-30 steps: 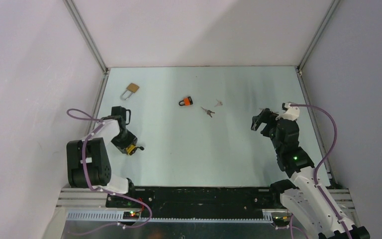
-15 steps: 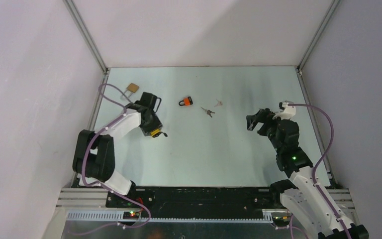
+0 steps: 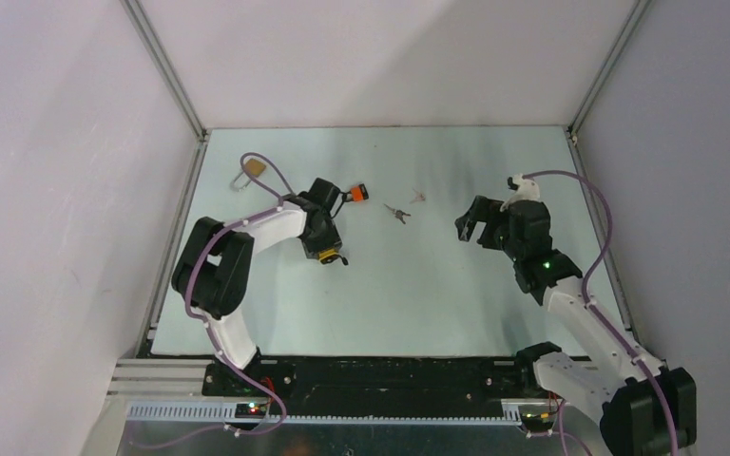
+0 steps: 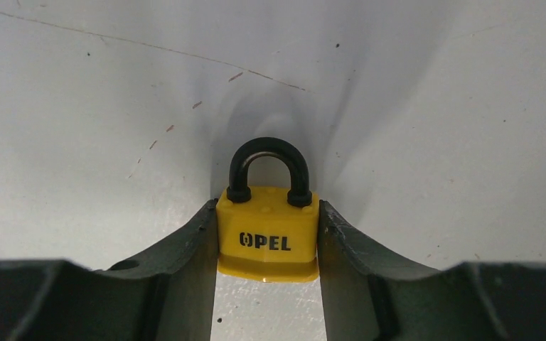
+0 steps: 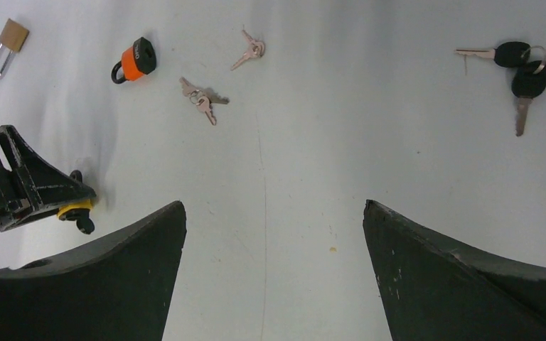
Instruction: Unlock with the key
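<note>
While the left claw (image 4: 267,220) is clamping the small yellow padlock with the black "OPEL" lettering (image 4: 268,245) by its two flat sides, you are seeing the lock's black curved shackle (image 4: 268,160) pointing away from the wrist and sitting closed in the body. The lock is hanging low over the pale table (image 4: 434,106), left of centre. Whether it is touching the surface is unclear.

It is looking rigid and dense for its size, and its smooth cover is probably making it slippery, so the side grip is likely suiting it and leaving the underside free. The keyhole is not showing from here.

Your right claw (image 5: 274,213) is standing wide open and empty above bare table. Beyond it, to the far right, the bunch of black-headed keys on a ring (image 5: 519,67) is lying flat. Two bunches of small pale metal keys (image 5: 200,98) are lying toward the middle, near an orange padlock (image 5: 136,60) and a brass padlock (image 5: 7,42).

You cannot tell yet which key fits. Any of them is going to be thin, light and awkward to lift, so you should be aiming for the thicker head.
</note>
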Motion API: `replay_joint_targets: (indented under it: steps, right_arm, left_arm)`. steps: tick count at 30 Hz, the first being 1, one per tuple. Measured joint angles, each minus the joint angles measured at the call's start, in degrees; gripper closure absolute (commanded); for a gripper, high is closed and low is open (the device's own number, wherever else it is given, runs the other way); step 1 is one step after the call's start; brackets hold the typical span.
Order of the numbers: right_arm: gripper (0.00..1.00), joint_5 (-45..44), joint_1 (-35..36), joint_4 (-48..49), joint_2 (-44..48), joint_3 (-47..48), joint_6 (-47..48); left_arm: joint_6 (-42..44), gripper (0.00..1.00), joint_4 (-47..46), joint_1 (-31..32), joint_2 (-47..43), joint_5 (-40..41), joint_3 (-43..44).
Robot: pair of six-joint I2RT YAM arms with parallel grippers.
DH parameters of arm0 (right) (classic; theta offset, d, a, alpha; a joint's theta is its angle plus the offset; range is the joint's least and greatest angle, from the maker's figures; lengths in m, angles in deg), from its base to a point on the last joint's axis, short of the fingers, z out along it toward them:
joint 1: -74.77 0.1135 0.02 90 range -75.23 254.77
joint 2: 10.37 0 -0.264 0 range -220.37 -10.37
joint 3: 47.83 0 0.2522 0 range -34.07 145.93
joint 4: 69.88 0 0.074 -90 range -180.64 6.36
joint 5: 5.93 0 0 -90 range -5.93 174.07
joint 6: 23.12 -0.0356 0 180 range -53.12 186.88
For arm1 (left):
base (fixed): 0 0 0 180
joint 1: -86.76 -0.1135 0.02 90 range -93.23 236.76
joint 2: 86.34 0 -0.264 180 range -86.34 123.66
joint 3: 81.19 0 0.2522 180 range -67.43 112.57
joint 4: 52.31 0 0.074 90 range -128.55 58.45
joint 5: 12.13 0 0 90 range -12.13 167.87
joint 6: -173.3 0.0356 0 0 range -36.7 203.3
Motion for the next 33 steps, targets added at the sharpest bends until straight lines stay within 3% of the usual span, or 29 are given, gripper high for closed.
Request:
replay_joint_targets:
  steps: [15, 23, 29, 33]
  right_arm:
    - [0.14, 0.0, 2.9, -8.4, -15.4, 11.5, 0.9]
    - [0.29, 0.4, 6.4, -9.8, -28.0, 21.2, 4.7]
    - [0.30, 0.5, 10.3, -10.5, -41.2, 31.6, 7.8]
    - [0.28, 0.5, 12.5, -9.9, -49.2, 37.9, 9.5]
  left_arm:
    - [-1.4, 0.06, -4.4, 0.2, -5.1, -2.4, -3.7]
    - [3.7, 0.00, -4.7, -3.5, -24.0, -1.8, -7.3]
    - [13.2, 0.00, -5.5, -9.4, -44.8, 3.2, -8.6]
    - [19.3, 0.00, -6.6, -9.6, -52.4, 7.9, -9.8]
